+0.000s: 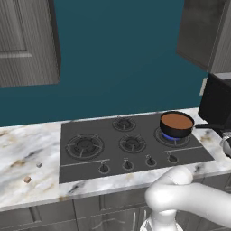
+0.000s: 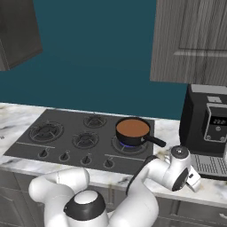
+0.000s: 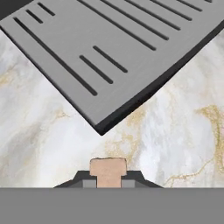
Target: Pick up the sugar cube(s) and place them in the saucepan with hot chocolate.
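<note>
On the counter (image 1: 27, 149), two sugar cubes (image 1: 27, 179).

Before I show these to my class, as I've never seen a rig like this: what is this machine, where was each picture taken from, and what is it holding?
It is a white robot arm on a driving base, in a rendered kitchen. Two pictures come from cameras on the base, behind the arm left and right; the third looks along the hand. On the marble counter sits a stove with a saucepan of brown liquid over a blue flame. A coffee machine stands at the right. A greyish cube and a reddish-brown cube lie left of the stove. In the hand view the fingers are closed on a small tan cube, probably sugar, near the machine's slotted grey tray.
</note>
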### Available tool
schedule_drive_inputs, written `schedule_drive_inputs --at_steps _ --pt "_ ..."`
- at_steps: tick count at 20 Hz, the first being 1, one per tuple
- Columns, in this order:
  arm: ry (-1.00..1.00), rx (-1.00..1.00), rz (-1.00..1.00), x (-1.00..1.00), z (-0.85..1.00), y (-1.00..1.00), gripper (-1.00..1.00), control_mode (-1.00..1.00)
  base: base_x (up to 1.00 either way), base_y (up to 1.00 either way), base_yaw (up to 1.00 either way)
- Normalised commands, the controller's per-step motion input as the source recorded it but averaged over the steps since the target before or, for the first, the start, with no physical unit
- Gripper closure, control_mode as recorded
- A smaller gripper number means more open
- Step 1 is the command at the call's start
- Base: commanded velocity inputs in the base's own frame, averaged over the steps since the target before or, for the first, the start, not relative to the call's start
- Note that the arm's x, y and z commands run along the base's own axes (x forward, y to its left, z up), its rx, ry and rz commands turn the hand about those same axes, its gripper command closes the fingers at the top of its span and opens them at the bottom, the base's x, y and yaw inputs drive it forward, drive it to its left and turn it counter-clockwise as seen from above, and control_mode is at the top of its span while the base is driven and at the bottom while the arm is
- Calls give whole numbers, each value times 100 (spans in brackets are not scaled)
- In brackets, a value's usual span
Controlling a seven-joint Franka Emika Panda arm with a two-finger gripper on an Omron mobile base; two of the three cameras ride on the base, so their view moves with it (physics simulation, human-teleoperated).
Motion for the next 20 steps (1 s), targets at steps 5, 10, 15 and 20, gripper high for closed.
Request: schedule_drive_inputs --at_steps 5,10,15,20 --pt "-4 0 0 -27 7 0 100 -100 0 0 0" --pt "-7 0 0 -37 24 1 100 -100 0 0 0" --pt "-13 0 3 -43 49 21 100 -100 0 0 0" --pt "-16 0 8 -50 72 49 100 -100 0 0 0"
